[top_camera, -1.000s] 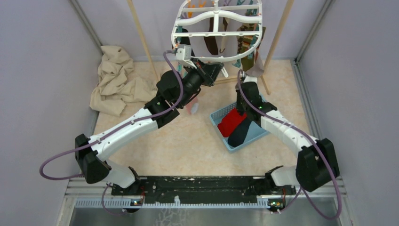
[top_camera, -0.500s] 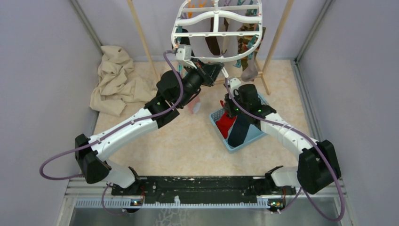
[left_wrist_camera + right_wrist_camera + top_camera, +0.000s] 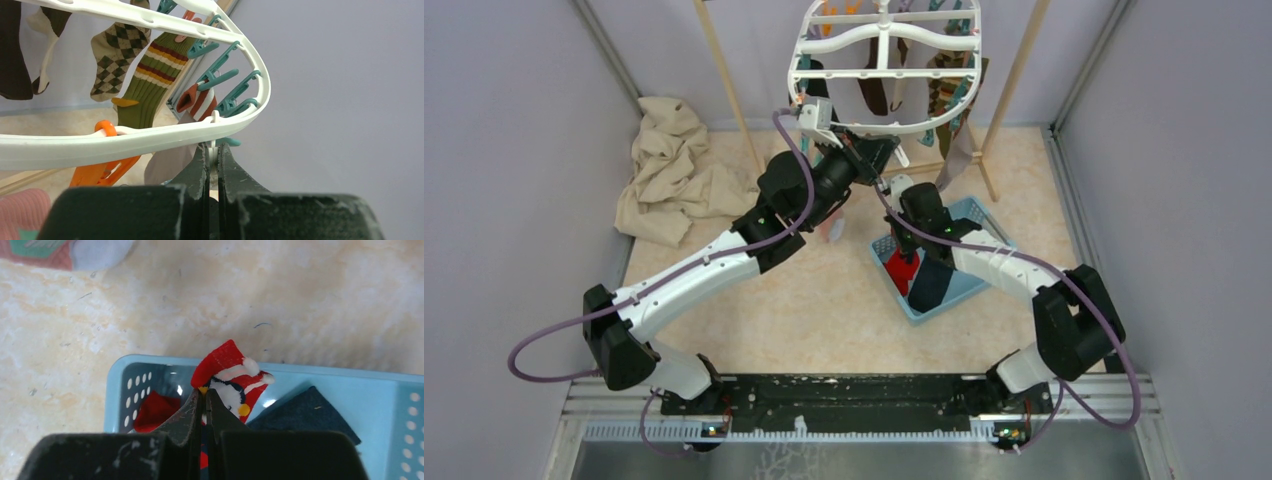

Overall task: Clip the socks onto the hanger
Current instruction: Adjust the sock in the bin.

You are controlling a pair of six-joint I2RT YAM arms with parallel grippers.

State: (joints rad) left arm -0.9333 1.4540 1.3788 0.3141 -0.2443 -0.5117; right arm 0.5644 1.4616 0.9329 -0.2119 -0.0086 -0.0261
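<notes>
Two socks are at the blue basket (image 3: 972, 282). The navy sock (image 3: 934, 285) lies flat inside it, and the red sock (image 3: 225, 360), which carries a small white and orange figure, is held up over the basket's left end in the overhead view, with more red cloth down inside. The right gripper (image 3: 204, 396) stands over that end of the basket, its fingers pressed together on the red sock's edge. Above and beyond the basket, a little to its left, hangs the white hanger (image 3: 150, 135), with teal pegs (image 3: 220, 77) and an orange peg (image 3: 100, 170) under its rim. The left gripper (image 3: 212, 155) is at the hanger's rim on the side nearest the basket, closed to a narrow slit on a thin white link (image 3: 214, 142) dangling from that rim.
</notes>
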